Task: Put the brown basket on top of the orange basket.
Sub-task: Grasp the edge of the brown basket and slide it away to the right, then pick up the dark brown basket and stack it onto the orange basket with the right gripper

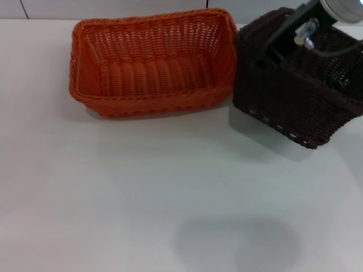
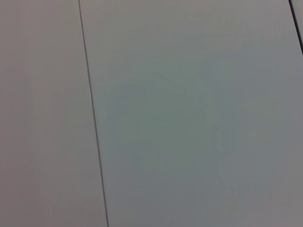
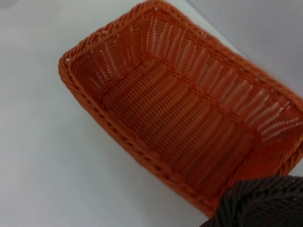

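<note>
The orange basket (image 1: 153, 62) stands upright on the white table, left of centre at the back; the right wrist view looks into the same orange basket (image 3: 180, 113). The brown basket (image 1: 295, 90) is just to its right, tilted and raised off the table with a shadow under it, its near-left side almost touching the orange rim. My right gripper (image 1: 267, 52) reaches down from the upper right and is shut on the brown basket's left wall. A corner of the brown basket (image 3: 262, 203) shows in the right wrist view. My left gripper is out of view.
The white table (image 1: 170, 198) stretches in front of both baskets. A dark seam (image 2: 92, 118) runs across the plain surface in the left wrist view. The table's far edge lies just behind the baskets.
</note>
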Controlling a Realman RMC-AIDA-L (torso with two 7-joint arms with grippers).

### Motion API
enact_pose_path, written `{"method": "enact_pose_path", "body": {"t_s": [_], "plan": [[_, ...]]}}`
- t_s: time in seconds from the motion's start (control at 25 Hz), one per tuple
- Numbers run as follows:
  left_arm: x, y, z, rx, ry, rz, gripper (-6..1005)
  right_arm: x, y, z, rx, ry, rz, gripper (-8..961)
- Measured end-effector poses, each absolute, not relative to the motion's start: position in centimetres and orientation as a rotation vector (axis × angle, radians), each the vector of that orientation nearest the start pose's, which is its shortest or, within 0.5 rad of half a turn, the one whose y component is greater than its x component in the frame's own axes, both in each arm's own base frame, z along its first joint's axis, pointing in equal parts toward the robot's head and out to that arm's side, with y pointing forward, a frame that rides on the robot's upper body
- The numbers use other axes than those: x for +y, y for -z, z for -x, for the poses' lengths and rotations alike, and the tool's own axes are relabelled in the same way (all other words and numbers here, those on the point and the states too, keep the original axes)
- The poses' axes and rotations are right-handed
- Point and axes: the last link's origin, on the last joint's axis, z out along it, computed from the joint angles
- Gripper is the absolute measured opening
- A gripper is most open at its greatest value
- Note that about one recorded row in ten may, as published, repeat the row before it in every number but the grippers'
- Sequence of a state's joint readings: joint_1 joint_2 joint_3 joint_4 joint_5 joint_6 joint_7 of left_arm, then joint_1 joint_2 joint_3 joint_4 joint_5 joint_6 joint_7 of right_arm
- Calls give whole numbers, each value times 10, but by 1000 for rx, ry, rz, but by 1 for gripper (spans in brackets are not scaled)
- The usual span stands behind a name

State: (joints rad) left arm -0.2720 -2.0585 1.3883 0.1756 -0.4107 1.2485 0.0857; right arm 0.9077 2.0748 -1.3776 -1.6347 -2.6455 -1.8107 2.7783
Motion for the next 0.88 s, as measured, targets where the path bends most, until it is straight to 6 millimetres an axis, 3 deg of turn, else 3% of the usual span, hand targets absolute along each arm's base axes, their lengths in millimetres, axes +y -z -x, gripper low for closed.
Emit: {"method": "enact_pose_path", "body": {"t_s": [0.36,0.88], "plan": [[274,-88,409,-443,395,1076,848,354,-62,-13,545,355,2505,191],[278,-88,407,-437,403,1077,847,350,-78,-6,506,313,2442,190]]}}
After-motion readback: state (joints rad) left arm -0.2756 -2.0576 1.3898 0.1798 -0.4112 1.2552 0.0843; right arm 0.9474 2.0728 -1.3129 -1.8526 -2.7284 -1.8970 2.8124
